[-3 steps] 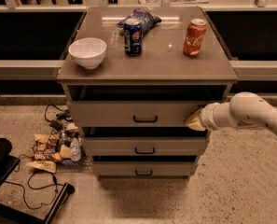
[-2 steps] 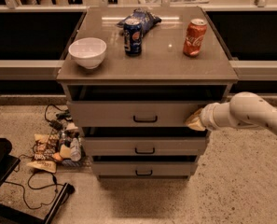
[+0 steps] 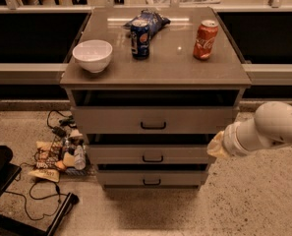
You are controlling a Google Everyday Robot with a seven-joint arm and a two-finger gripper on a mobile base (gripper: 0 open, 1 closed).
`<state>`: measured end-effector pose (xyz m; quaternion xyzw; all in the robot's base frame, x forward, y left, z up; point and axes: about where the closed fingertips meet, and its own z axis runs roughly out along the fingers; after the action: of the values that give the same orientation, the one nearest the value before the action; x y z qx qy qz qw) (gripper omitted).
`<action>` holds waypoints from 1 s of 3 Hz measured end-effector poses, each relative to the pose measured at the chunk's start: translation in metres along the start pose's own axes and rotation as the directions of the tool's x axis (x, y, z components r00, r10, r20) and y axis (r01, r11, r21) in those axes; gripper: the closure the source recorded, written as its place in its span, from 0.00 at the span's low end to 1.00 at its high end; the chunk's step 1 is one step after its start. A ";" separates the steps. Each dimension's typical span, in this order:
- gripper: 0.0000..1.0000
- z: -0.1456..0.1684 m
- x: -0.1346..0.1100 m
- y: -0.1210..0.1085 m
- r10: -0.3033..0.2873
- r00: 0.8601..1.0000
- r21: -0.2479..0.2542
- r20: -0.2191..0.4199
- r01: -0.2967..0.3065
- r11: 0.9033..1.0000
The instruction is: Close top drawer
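The top drawer (image 3: 185, 120) is the tallest grey-beige front of the cabinet, with a small black handle (image 3: 153, 126) at its centre. It stands pulled out a little, with a dark gap between it and the cabinet top. My gripper (image 3: 215, 145) is at the end of the white arm (image 3: 268, 128), which comes in from the right. It sits by the cabinet's right front corner, out in front of the top drawer's right end.
On the cabinet top stand a white bowl (image 3: 92, 55), a blue can (image 3: 140, 39) in front of a blue bag (image 3: 153, 19), and a red can (image 3: 205, 39). The bottom drawer (image 3: 121, 178) is lowest. Cables and clutter (image 3: 57, 156) lie on the floor at left.
My gripper has moved toward the camera and to the right, away from the right end of the top drawer's front. The drawer looks unmoved.
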<state>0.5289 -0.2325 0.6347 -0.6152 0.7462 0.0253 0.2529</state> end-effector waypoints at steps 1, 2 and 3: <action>1.00 -0.057 -0.005 0.048 -0.129 0.988 -0.086 -0.080 0.123 0.989; 1.00 -0.103 -0.006 0.056 -0.207 0.968 -0.105 -0.140 0.194 0.975; 1.00 -0.144 0.002 0.031 -0.212 0.954 -0.072 -0.210 0.201 0.977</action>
<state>0.4499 -0.2773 0.7510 -0.6951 0.7001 -0.0498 0.1558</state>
